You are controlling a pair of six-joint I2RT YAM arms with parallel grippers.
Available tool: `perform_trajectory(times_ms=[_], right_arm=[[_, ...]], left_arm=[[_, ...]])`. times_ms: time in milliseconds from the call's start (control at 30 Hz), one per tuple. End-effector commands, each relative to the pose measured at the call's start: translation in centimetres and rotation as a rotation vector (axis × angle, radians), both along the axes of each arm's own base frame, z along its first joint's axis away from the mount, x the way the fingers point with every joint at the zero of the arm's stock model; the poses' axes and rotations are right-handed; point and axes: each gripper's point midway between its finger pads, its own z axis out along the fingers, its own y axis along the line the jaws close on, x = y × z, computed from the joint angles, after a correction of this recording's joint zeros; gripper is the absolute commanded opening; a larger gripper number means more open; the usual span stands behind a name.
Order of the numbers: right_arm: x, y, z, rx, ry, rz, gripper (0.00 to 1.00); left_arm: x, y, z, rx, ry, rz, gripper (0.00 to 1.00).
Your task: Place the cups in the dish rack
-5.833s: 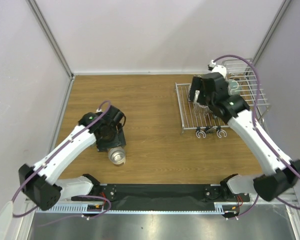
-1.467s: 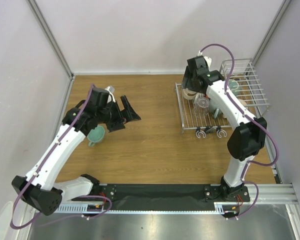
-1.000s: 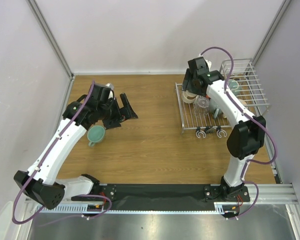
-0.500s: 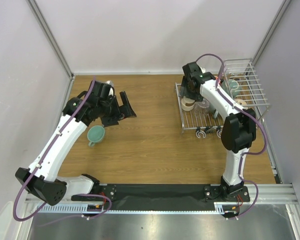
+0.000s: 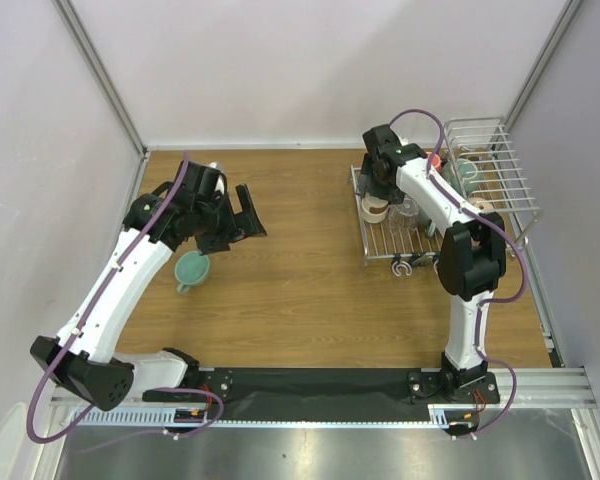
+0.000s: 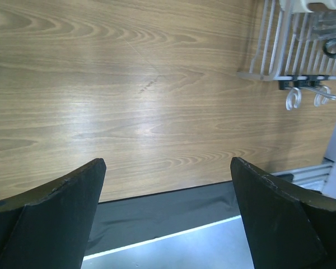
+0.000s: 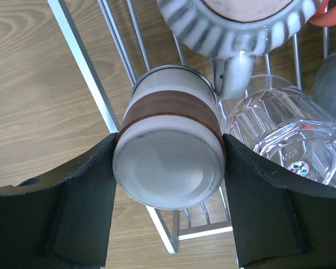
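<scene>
a: how far along is the loading?

b: well along, by the look of it. the dish rack [image 5: 501, 150] at the far right of the counter [image 5: 310, 290] already holds several cups. among them, a ribbed cup [image 7: 235, 28] and a clear glass [image 7: 285, 134] sit close together on the flat grid. the right fingers [image 7: 84, 207] are clamped on a beige cup [image 7: 168, 174], held upside down at the grid's left edge, just beside those two. whether its rim rests on the wires cannot be told.

a: and what is left?

b: that cup has to be released, and a teal mug [image 5: 191, 268] waits on the counter at the left, well apart from the rack. the left fingers [image 6: 50, 218] stand wide apart near it, holding nothing, over wood grain.

a: what are the things made of?

b: the rack is thin bright wire in parallel bars. the beige cup is a matte cylinder with a brown band round its waist and a flat pale base. the ribbed cup is glossy and fluted, with a stubby handle. the glass is faceted and see-through. the counter shows a smooth wood-grain sheen.
</scene>
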Motion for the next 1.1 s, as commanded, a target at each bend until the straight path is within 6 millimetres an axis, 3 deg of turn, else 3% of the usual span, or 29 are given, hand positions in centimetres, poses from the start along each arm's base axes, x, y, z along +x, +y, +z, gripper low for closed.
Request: perform_trajectory(times_ms=[0,167,333,433,533,667,700,733,800,867,900,967,1067], right_arm=[[0.9,0.4,2.2,0.013,-0.055,0.008,0.70],[0.9,0.6,2.7,0.018,-0.062,0.019,0.88],[0.9,0.6,3.3,0.009,-0.061,0.021,0.90],[0.8,0.2,5.7,-0.016,-0.111,0.019,0.92],[0.2,-0.1,8.7,-0.010,-0.156,0.024,0.93],[-2.5,0.3,12.1,0.027,-0.192,0.065,0.93],[-3.6,0.4,11.4,0.022,-0.168,0.079,0.93],[-4.9,0.3,13.2,0.045,-0.206,0.089,0.93],[-7.2,0.8,12.3,0.068,-0.172,0.116,0.93],[-9.5,0.9,13.5,0.120,-0.189,0.135,0.93],[-10.6,0.8,12.6,0.125,-0.163,0.135,0.93],[-12.4,0.2,13.7,0.150,-0.183,0.137,0.93],[-14.2,-1.1,13.7,0.126,-0.179,0.134,0.94]], left_arm=[[0.6,1.4,0.4,0.065,-0.028,0.015,1.00],[1.3,3.4,-0.7,0.180,-0.002,0.063,1.00],[2.1,4.3,-1.3,0.234,0.011,0.079,1.00],[2.6,5.5,-1.7,0.289,0.007,0.122,1.00],[3.3,7.0,-3.6,0.363,0.030,0.166,0.97],[4.3,10.0,-6.8,0.504,0.108,0.224,0.91],[4.4,10.8,-7.4,0.530,0.131,0.242,0.89],[4.5,11.4,-8.0,0.550,0.154,0.252,0.88],[4.8,13.0,-9.7,0.617,0.208,0.290,0.86],[5.4,14.1,-11.1,0.641,0.230,0.318,0.84],[5.6,14.4,-11.5,0.642,0.236,0.322,0.82],[6.1,15.1,-12.6,0.644,0.246,0.340,0.77],[6.5,15.2,-14.6,0.636,0.293,0.337,0.72]])
